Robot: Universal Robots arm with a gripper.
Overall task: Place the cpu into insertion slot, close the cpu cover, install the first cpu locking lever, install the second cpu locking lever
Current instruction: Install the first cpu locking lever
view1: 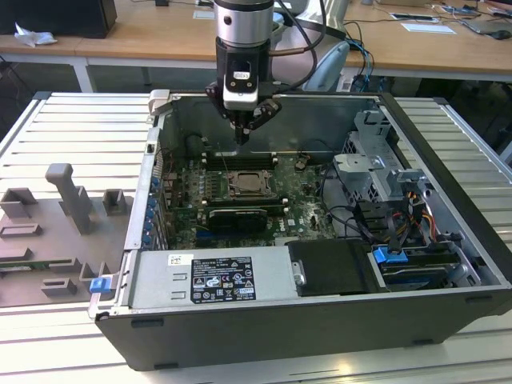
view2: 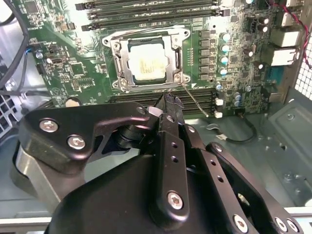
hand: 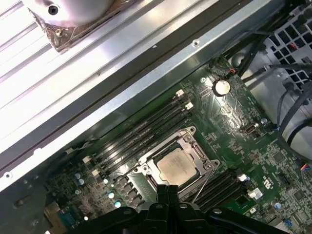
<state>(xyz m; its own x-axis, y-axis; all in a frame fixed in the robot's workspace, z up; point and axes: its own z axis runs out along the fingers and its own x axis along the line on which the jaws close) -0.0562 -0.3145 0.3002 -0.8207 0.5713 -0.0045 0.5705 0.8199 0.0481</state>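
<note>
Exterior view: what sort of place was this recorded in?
Most likely a robotics lab or workshop. An open computer case lies on a ribbed metal table, grey fixture blocks sit beside it, and wooden desks with papers stand behind.

silver cpu (view2: 148, 66) lies flat under the seemingly closed cpu cover (view2: 119, 57).

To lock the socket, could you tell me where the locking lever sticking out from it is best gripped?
Probably the locking lever near its free end, from above: the thin wire slants away from the cpu cover across the memory slots.
</note>
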